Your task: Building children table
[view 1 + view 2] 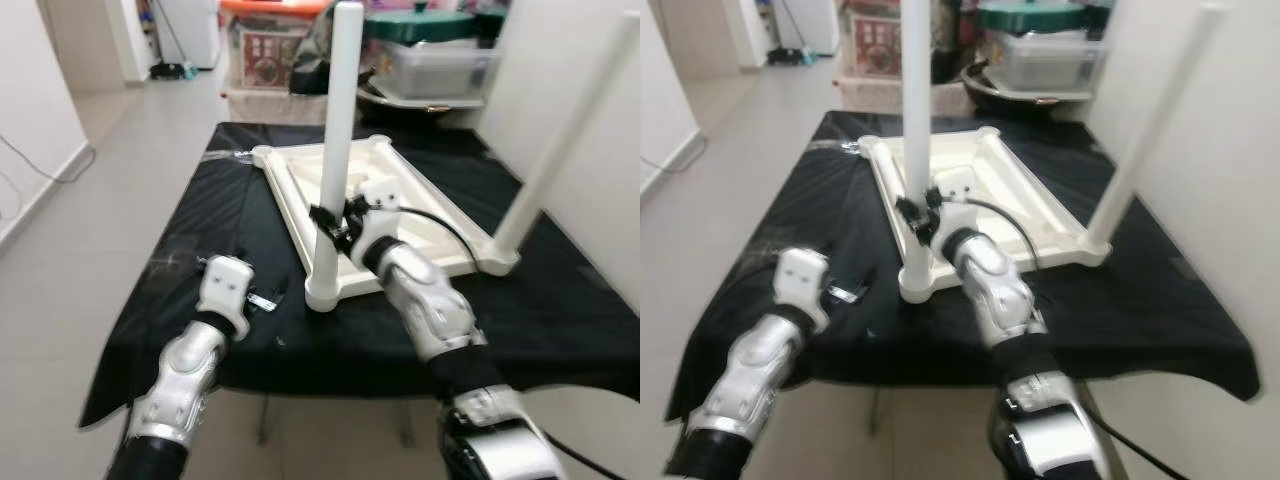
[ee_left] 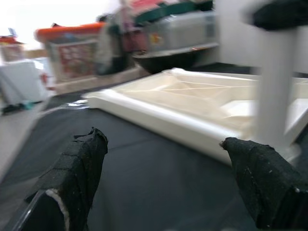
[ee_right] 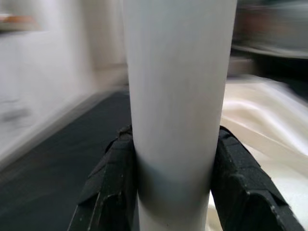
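Note:
A white children's tabletop (image 1: 400, 205) lies upside down on a black-covered table (image 1: 560, 310). A white leg (image 1: 338, 130) stands upright in its near-left corner socket, and my right gripper (image 1: 331, 222) is shut on that leg low down; the black pads (image 3: 240, 187) press both sides of the leg (image 3: 178, 96). A second white leg (image 1: 560, 150) rises tilted from the near-right corner. My left gripper (image 1: 262, 297) rests low over the cloth, left of the first leg's base, open with nothing between its fingers (image 2: 77, 173).
Storage boxes (image 1: 270, 45) and a grey bin with a green lid (image 1: 430, 50) stand behind the table. A white wall (image 1: 590, 100) runs close along the right side. Tiled floor (image 1: 110, 190) lies to the left.

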Available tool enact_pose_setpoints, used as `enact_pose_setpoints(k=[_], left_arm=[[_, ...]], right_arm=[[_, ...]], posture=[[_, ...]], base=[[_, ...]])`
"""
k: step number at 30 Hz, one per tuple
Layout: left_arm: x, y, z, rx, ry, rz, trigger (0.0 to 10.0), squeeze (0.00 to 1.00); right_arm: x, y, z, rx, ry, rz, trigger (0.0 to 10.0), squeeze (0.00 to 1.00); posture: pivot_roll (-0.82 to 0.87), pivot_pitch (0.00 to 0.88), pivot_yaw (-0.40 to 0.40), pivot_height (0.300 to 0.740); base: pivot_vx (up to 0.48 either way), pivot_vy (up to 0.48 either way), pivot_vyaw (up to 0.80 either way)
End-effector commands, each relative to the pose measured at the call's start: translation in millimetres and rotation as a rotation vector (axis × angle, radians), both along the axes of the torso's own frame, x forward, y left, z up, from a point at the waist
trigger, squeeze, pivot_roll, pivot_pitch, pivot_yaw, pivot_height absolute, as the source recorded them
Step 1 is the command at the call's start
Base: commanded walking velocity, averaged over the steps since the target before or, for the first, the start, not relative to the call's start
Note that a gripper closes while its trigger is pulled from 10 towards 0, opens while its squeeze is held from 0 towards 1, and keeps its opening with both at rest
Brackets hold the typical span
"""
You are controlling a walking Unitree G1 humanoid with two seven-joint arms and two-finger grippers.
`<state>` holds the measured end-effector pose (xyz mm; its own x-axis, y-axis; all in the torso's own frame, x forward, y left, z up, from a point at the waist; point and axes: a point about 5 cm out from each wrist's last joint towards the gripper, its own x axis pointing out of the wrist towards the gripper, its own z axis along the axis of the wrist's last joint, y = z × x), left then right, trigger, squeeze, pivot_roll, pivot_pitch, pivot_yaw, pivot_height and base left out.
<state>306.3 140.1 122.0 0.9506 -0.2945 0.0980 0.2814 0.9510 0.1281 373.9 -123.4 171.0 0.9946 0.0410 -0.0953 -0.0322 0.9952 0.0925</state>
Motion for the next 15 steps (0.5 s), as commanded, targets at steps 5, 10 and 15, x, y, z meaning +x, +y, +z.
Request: enact_pose_setpoints(k=[5, 10, 15], left_arm=[[-1.5, 3.5, -5, 0.019, 0.026, 0.002, 10.0, 0.0], [1.4, 1.0, -3, 0.02, 0.024, -0.009, 10.0, 0.0], [2.2, -7.5, -4, 0.011, 0.026, -0.026, 10.0, 0.0]], right_arm=[[-30.9, -50.0, -57, -0.017, 0.249, -0.404, 0.0, 0.0], [-44.0, -15.5, -51, -0.038, 0.211, -0.278, 10.0, 0.0], [-41.4, 1.6, -31, -0.021, 0.074, -0.102, 10.0, 1.0]], posture=[[0.15, 0.0, -0.066, 0.74], [0.13, 0.0, -0.056, 0.74], [0.13, 0.0, -0.052, 0.74]], base=[[0.0, 0.0, 0.0], [0.0, 0.0, 0.0], [0.0, 0.0, 0.0]])
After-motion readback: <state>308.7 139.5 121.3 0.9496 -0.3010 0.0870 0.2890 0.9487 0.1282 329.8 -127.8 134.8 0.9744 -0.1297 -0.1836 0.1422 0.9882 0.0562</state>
